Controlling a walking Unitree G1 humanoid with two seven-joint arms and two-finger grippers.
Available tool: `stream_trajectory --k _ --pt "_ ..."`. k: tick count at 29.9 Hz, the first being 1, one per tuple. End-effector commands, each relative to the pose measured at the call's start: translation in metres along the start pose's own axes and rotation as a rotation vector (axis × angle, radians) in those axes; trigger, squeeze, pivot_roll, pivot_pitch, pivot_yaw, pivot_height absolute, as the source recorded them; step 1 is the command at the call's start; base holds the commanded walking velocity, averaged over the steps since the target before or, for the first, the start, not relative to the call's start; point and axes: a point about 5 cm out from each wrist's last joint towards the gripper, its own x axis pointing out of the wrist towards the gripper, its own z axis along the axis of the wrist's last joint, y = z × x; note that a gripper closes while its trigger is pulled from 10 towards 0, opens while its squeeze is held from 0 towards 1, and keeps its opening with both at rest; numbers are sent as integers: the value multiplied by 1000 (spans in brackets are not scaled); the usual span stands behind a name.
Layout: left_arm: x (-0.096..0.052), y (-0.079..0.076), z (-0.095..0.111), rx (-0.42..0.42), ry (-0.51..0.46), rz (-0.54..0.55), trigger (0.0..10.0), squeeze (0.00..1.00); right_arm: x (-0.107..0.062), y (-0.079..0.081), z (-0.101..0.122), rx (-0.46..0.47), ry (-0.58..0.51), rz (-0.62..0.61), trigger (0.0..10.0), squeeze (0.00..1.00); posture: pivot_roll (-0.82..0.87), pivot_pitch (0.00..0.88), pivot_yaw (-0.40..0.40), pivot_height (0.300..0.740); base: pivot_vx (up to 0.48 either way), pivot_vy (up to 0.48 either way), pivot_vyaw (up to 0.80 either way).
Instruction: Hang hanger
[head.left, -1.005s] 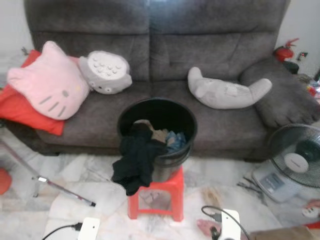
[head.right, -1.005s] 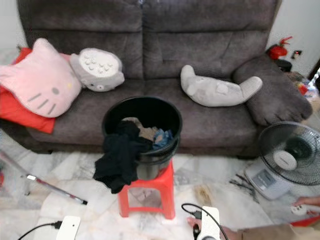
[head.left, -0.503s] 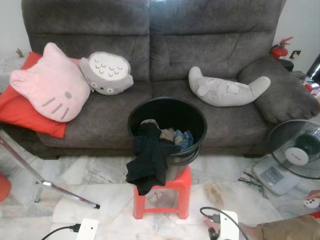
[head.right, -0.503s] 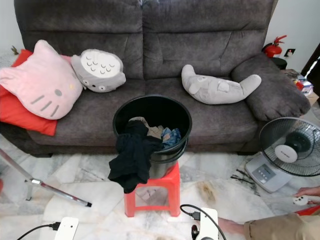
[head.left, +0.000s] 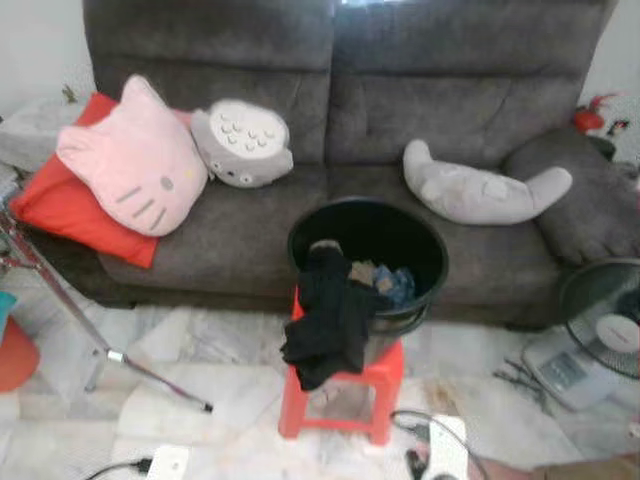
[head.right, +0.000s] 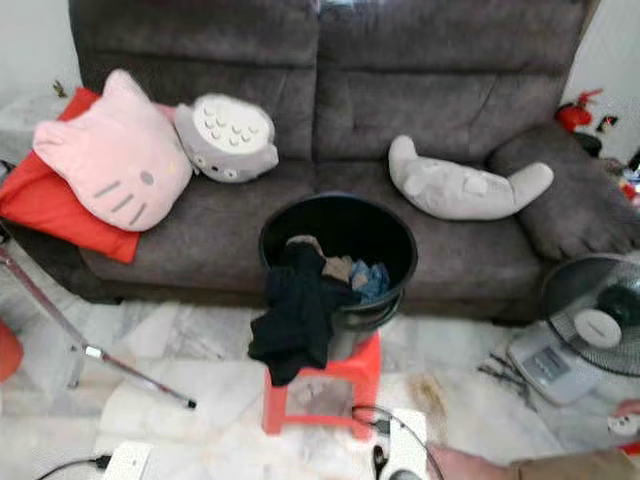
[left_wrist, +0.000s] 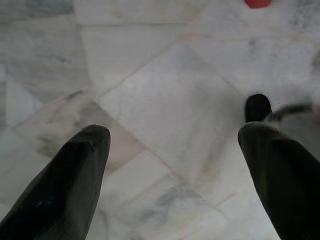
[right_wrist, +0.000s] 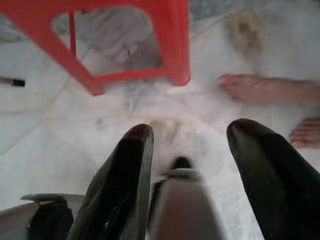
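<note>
Both arms are moving over the marble floor (left_wrist: 165, 100): the left claw (left_wrist: 172, 150) and right claw (right_wrist: 192, 145) gape wide, empty. No hanger can be made out. A black bucket (head.left: 368, 262) of clothes (head.left: 330, 315) sits on a red stool (head.left: 340, 400). Likely still searching; next, locate a hanger.

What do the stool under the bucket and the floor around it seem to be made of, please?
The stool looks like moulded plastic: uniform bright red, smooth, thin legs. The floor looks like polished marble or marble-look tile: pale, grey-veined, with straight joints. The bucket seems glossy black plastic.
</note>
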Motion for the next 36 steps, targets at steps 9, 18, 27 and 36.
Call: stream_trajectory --k 9,18,27,36 --pt "0 -4 3 -3 -22 -13 10000 0 0 -8 -1 -5 1 -23 10000 0 17 0 28 740 0 29 0" --pt "0 -5 3 -12 -24 -20 10000 0 0 -9 -1 -4 0 -22 10000 0 17 0 28 740 0 0 0" --pt "0 -5 3 -10 -24 -21 10000 0 0 -8 -1 -6 -1 -21 10000 0 17 0 27 740 0 0 0" --pt "0 -5 2 -8 -21 -21 10000 0 0 -8 -1 -8 -1 -20 10000 0 17 0 27 740 0 0 0"
